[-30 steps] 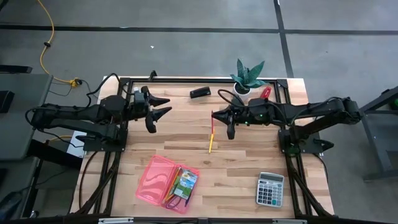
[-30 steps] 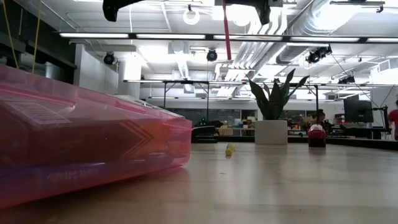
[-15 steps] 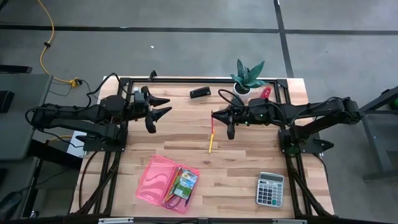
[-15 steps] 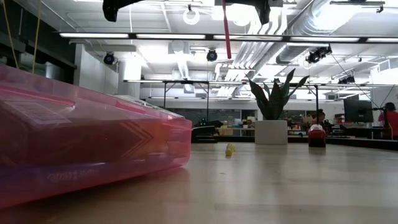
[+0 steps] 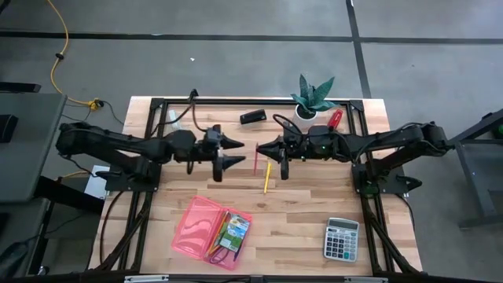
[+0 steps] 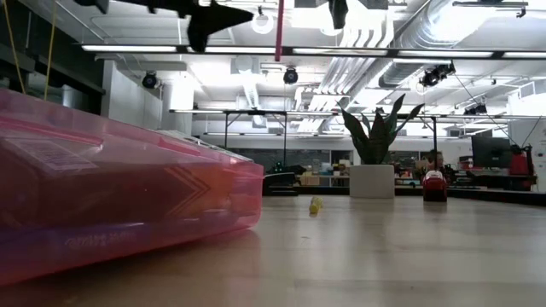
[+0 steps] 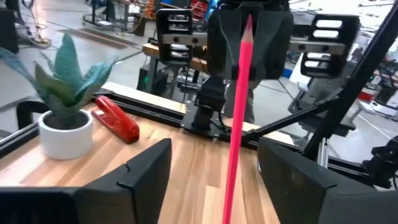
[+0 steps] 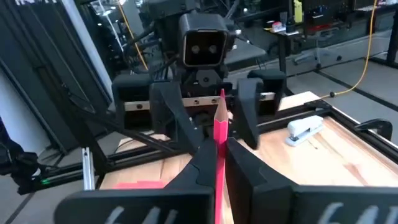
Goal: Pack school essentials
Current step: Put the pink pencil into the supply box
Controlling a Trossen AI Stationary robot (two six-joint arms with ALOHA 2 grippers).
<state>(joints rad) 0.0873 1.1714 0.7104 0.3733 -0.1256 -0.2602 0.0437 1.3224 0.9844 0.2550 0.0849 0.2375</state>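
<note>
Right gripper is clamped shut on one red pencil, held in the air over the middle of the table. From overhead its long axis runs front to back, across the line of both arms. In the low view it hangs as a vertical red line below the fingers. In the right wrist view the sharpened tip points up, away from the tabletop.

Left gripper faces the right one, fingers spread wide, holding nothing. The pencil stands just past its fingertips, apart from them. In the left wrist view the pencil runs between the two dark fingers, touching neither.

Counts:
- Pencils loose on the table: one yellow pencil, lying flat, long axis about front to back, just beside the held red one and slightly nearer the front edge.
- One pink case, open at the front left, with a green-blue box inside. Other thin items beside it are too small to count.
- One grey calculator, front right.
- One potted plant, one red stapler beside it, one black object, all at the back.
</note>
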